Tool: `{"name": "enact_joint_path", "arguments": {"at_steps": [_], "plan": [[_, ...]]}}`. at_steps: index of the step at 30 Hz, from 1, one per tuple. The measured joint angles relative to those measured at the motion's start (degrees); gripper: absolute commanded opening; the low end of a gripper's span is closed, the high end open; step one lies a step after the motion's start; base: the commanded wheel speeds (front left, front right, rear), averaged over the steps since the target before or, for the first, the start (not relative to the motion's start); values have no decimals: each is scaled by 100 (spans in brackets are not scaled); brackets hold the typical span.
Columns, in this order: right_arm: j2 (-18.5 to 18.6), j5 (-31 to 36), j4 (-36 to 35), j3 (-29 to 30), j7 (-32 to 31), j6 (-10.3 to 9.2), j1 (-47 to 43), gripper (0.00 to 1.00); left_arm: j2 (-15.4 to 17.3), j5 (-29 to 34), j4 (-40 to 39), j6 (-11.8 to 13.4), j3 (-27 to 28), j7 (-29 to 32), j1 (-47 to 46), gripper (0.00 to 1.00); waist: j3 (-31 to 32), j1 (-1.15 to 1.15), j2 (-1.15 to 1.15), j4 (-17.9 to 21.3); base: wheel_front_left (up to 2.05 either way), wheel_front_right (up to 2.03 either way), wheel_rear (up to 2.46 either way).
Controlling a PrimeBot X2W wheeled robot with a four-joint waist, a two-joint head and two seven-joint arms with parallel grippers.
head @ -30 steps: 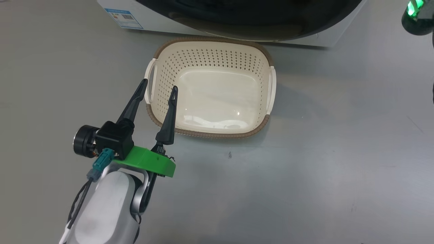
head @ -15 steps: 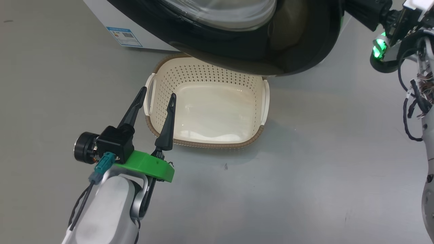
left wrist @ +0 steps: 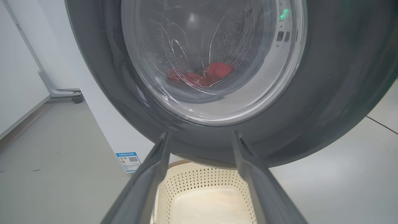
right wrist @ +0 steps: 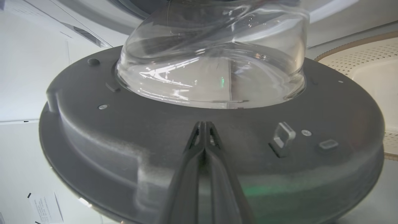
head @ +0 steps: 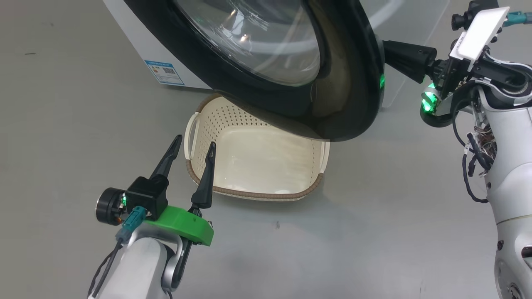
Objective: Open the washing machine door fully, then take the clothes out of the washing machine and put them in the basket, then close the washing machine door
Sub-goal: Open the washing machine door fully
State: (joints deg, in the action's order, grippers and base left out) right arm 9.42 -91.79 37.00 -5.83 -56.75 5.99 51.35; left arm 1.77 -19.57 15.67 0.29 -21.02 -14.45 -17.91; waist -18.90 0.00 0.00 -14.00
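Where the right gripper [right wrist: 204, 124] points, the washing machine door [right wrist: 124, 140] lies close.

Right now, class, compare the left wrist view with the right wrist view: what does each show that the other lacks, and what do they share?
Left wrist view: red clothes behind the glass of the washing machine door, the blue label sticker, the open left end effector. Right wrist view: the door's inner face with its latch hook, the shut right end effector. Shared: that door and the basket.
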Motion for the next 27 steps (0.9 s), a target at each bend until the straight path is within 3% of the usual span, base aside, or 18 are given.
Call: {"name": "enact_joint_path", "arguments": {"at_steps": [27], "plan": [[-543,-403,-365,-424,-178,68,-1289,0,14,62,189,100,62,0,670,100,963,0,0,-373,0,0,0]]}}
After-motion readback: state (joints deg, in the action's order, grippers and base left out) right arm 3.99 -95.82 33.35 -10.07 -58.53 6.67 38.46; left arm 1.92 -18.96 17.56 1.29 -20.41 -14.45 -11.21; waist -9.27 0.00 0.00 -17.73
